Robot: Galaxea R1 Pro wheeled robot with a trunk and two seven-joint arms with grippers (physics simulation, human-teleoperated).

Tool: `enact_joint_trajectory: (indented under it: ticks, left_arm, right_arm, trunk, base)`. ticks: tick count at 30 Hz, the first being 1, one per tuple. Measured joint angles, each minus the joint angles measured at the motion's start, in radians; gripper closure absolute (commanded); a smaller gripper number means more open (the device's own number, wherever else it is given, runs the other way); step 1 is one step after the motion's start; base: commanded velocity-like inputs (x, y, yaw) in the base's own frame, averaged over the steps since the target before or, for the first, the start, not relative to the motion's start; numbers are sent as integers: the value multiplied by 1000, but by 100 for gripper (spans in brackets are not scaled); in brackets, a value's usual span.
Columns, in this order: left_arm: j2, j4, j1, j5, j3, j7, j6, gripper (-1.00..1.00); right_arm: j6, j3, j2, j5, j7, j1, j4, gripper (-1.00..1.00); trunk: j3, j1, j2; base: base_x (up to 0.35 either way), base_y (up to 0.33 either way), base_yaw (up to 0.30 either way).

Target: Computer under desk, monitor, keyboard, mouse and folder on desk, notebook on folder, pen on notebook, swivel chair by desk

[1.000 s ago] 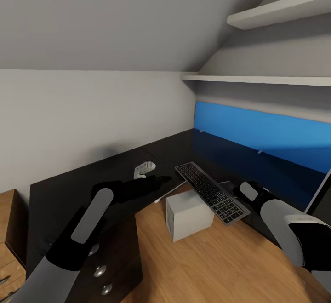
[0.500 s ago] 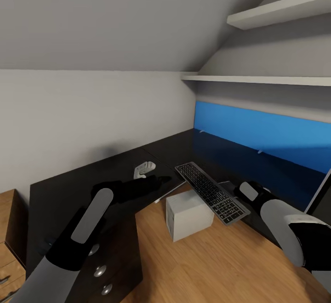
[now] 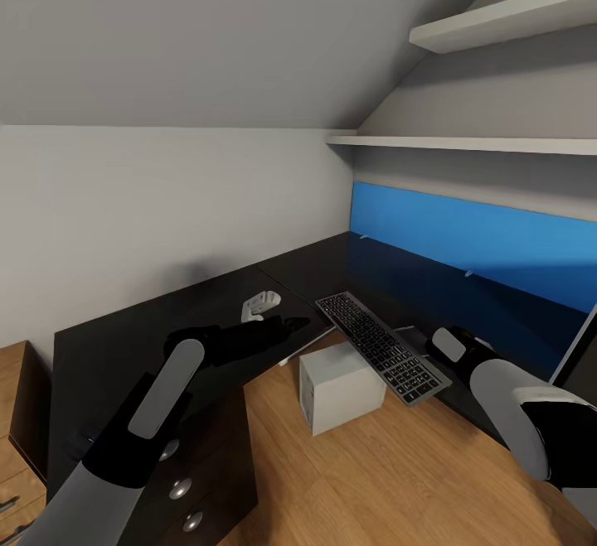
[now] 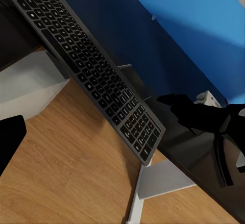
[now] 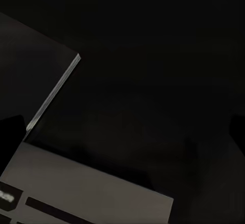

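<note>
Keyboard: slim dark-keyed keyboard in a thin silver frame (image 3: 383,346) lies slantwise on the matte black L-shaped desk (image 3: 141,335), its near end overhanging the desk's front edge above the light wood floor (image 3: 398,471); judged not yet in its final place.
Computer: light grey boxy tower case (image 3: 340,386) stands on the floor in the desk's inner corner, partly beneath the keyboard's overhang; probably close enough to count as stowed.
Left gripper (image 3: 282,326): reaches over the desk edge toward the keyboard, fingers apart and empty, apparently to steady or receive it.
Right gripper (image 3: 431,345): close beside the keyboard's near end; whether it pinches anything cannot be told, its wrist view being dark.
Monitor: pale edge (image 3: 579,345) beside the right arm.
</note>
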Motion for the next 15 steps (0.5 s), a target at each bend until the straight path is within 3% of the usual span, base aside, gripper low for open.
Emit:
enact_joint_trajectory:
  ticks: [15]
  left_arm:
    - [0, 0, 0, 0, 0, 1, -1, -100]
  right_arm:
    - [-3, 1, -2, 1, -2, 0, -1, -100]
  trunk:
    - [0, 0, 0]
  base:
    - [0, 0, 0]
